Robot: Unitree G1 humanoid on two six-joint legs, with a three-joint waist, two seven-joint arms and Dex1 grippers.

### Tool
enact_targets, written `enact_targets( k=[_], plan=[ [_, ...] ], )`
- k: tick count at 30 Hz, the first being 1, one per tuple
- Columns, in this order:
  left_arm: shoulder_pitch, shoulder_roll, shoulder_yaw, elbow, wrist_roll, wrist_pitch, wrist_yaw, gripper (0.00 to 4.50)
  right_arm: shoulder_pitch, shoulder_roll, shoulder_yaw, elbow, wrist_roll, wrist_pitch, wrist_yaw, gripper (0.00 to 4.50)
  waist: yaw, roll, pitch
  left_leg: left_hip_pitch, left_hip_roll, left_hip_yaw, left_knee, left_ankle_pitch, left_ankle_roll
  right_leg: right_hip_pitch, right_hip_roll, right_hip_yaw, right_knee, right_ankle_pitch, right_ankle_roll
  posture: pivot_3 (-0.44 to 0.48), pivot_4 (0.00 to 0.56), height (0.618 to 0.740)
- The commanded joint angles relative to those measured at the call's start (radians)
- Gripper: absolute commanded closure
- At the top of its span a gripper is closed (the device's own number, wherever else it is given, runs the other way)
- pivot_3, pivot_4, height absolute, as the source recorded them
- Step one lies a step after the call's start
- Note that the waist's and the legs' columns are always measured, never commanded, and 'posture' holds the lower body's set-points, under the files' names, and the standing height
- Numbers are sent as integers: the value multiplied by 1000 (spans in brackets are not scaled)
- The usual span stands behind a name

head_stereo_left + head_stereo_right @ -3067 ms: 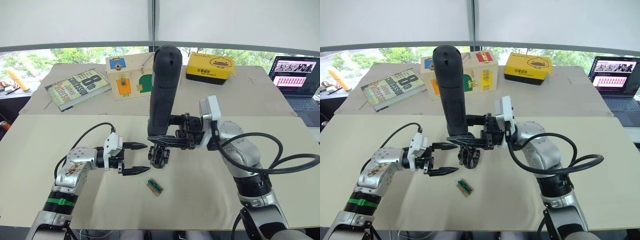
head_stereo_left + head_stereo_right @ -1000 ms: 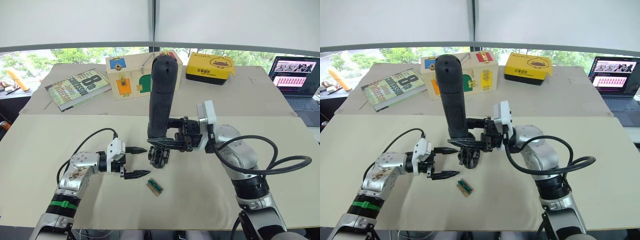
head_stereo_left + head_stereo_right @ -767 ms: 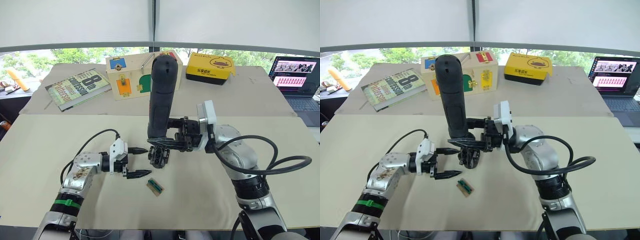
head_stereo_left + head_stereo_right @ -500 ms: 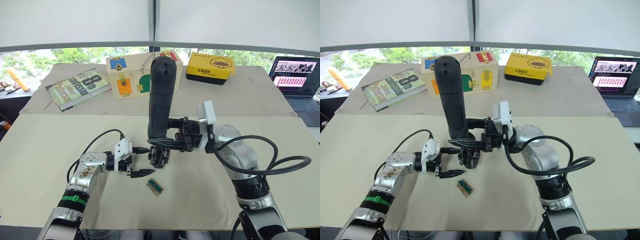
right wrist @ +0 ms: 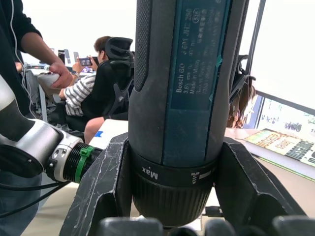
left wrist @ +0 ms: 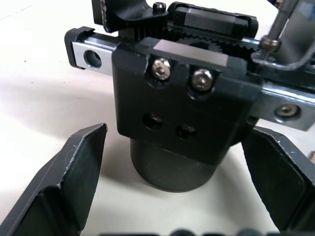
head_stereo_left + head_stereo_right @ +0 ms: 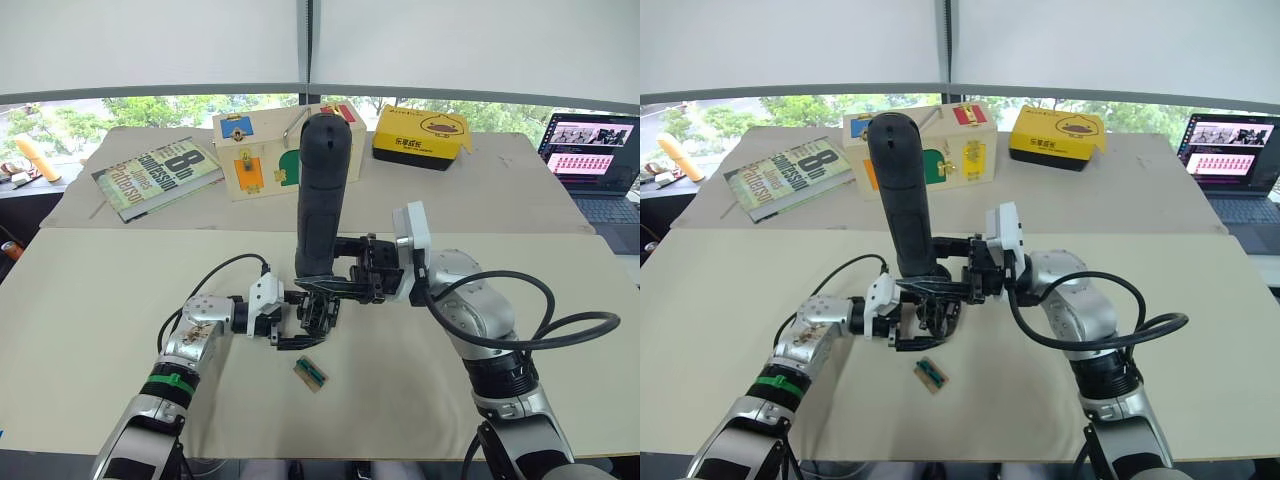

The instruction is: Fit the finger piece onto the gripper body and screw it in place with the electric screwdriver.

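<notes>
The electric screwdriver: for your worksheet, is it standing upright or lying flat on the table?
Upright. The electric screwdriver stands tall, its butt end up and its bit end down over the gripper body, clamped between the right gripper's fingers.

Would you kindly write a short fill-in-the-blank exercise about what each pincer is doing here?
1. The right pincer is shut on the electric ____.
2. The left pincer is ____, its fingers on either side of the gripper body.
3. The small green-and-tan block lies on the ____.

Missing words: screwdriver; open; table
</notes>
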Motion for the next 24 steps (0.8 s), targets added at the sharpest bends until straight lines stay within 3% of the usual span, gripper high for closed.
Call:
enact_targets(
  k=[1,3,4,6,9,24],
  plan=[
    [-13,-4,-5,6,5,-17,-10,0,-16,3,-18,-24,9,-28,-6,2552,0,0,0,0,0,0,0,0,0,0,0,0,0,0,0,0,150,740],
    [-14,-2,-7,9,10,-21,-13,0,-16,2,-18,-23,8,-28,-6,2552,0,0,0,0,0,-1,0,0,0,0,0,0,0,0,0,0,150,740],
    [-14,-1,-8,8,12,-22,-14,266,-15,1,-18,-24,7,-28,-6,2552,0,0,0,0,0,-1,0,0,0,0,0,0,0,0,0,0,150,740],
    [-12,3,-14,7,23,-27,-14,878,-14,-1,-17,-23,4,-28,-7,2552,0,0,0,0,0,-1,0,0,0,0,0,0,0,0,0,0,150,740],
    [-7,6,-18,2,26,-29,-23,2213,-14,0,-14,-23,0,-28,-10,2552,0,0,0,0,0,-1,0,0,0,0,0,0,0,0,0,0,150,740],
    [2,-6,-26,-8,41,-24,4,2218,34,-11,31,-18,-47,-19,-35,2552,2,0,-1,2,0,-2,0,0,0,2,0,1,-1,0,0,0,150,740]
  ],
)
